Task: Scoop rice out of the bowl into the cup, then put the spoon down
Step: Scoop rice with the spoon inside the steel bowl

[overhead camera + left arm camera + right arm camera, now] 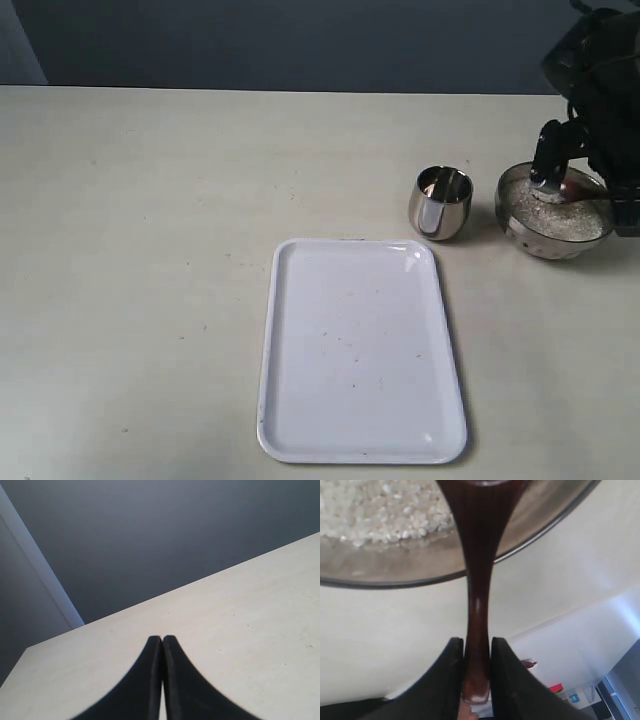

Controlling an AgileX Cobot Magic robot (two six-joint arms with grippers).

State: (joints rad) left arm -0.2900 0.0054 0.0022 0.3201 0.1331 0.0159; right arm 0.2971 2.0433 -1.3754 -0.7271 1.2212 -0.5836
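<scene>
Nearest lies a flat white rectangular tray point(360, 400) with rounded corners, by the near edge of the pale beige table point(150, 250). Beyond its far right corner stands a small shiny steel cup point(441, 203) with rounded sides, upright; something pale shows inside, but whether that is grain or a reflection is hard to make out. Just beside the cup, toward the table's right edge and not touching it, sits a wide shallow shiny steel bowl point(540, 243) with a mass of small white rice point(565, 218) grains in it.

Much of the black right hand point(550, 160) is cut off at the exterior picture's edge, and it hides part of the bowl's far rim. Its two fingers are closed onto the slim handle of a dark reddish-brown wooden spoon point(477, 580), which crosses the bowl's rim over the rice. The spoon's oval end is cut off in the wrist view.

Seen only in its own wrist view, the left hand point(162, 639) has its fingers pressed together on nothing, above bare table.
</scene>
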